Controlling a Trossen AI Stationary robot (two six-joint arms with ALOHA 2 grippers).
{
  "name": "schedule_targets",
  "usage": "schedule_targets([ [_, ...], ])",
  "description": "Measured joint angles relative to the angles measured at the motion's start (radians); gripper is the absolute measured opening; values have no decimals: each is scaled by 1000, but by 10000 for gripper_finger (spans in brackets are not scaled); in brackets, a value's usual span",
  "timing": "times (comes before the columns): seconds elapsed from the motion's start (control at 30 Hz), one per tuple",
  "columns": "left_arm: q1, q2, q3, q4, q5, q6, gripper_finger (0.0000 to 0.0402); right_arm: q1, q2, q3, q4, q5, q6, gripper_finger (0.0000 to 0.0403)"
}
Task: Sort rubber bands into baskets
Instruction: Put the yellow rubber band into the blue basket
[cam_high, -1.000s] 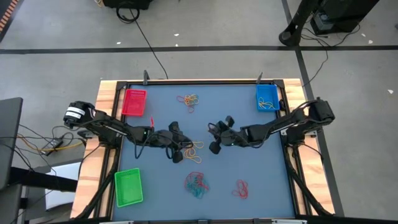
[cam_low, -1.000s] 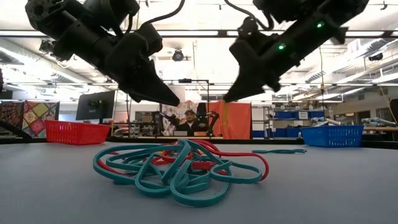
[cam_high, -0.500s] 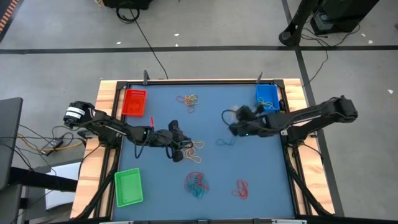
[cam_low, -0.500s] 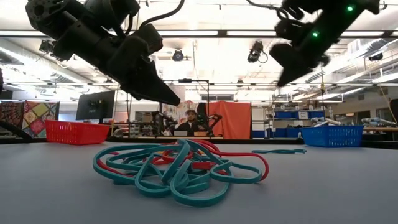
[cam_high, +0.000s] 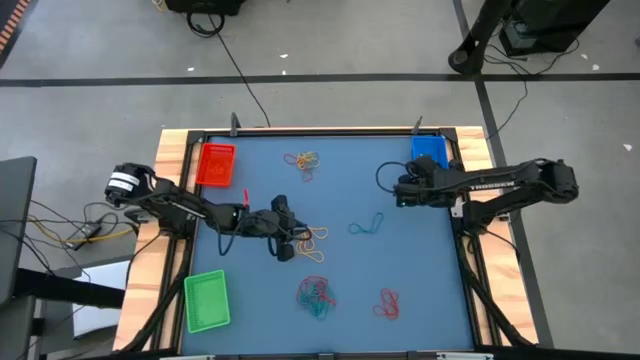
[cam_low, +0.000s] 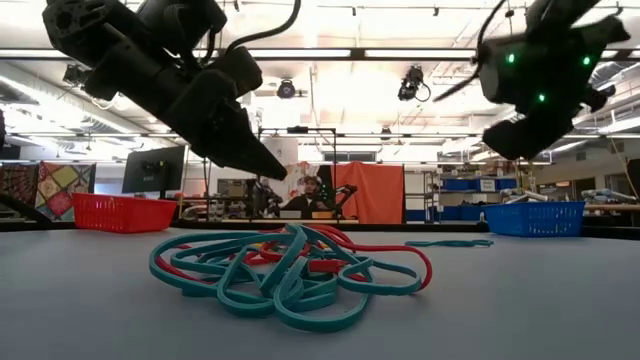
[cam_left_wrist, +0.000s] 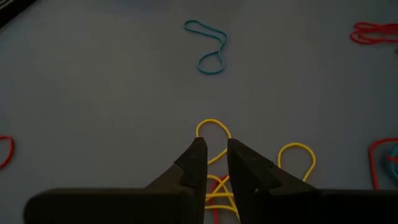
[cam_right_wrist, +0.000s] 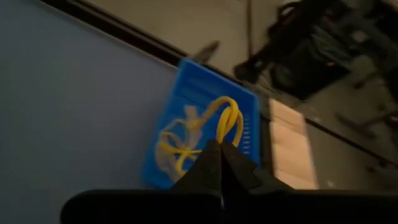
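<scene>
My right gripper (cam_high: 405, 186) (cam_right_wrist: 221, 147) hangs above the table just short of the blue basket (cam_high: 430, 152) (cam_right_wrist: 205, 118), shut on a yellow rubber band (cam_right_wrist: 228, 122). Several yellow bands lie in that basket. My left gripper (cam_high: 291, 240) (cam_left_wrist: 216, 152) hovers over a small heap of yellow and red bands (cam_high: 316, 238) (cam_left_wrist: 214, 132), its fingers a narrow gap apart and holding nothing that shows. A single teal band (cam_high: 368, 226) (cam_left_wrist: 211, 46) lies flat mid-table. The red basket (cam_high: 216, 165) stands far left, the green basket (cam_high: 207, 300) near left. My right gripper pinches the yellow band between its two fingertips. A short doubled loop (cam_right_wrist: 229, 118) sticks out beyond the tips. The band is lifted clear of the table; the rest of it is hidden behind the fingers.
Further band heaps lie on the blue mat: a yellow-red one (cam_high: 305, 160) at the far middle, a teal-red tangle (cam_high: 315, 295) (cam_low: 290, 270) near the front, a red one (cam_high: 386, 303) at the near right. Wooden rails (cam_high: 170, 200) frame the table.
My right gripper has travelled from mid-table toward the far right, up to the blue basket, rising a little and turning about as it went, staying shut. My left gripper has kept its place over the yellow and red heap.
</scene>
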Motion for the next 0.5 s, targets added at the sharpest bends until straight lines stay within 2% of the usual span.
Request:
schedule_targets([
  [0.27, -4, 1, 0, 8, 12, 0, 66, -126, -1, -102, 69, -4, -19, 9],
  [0.5, -4, 1, 0, 26, 19, 4, 66, -169, -1, -125, 102, -17, -22, 55],
])
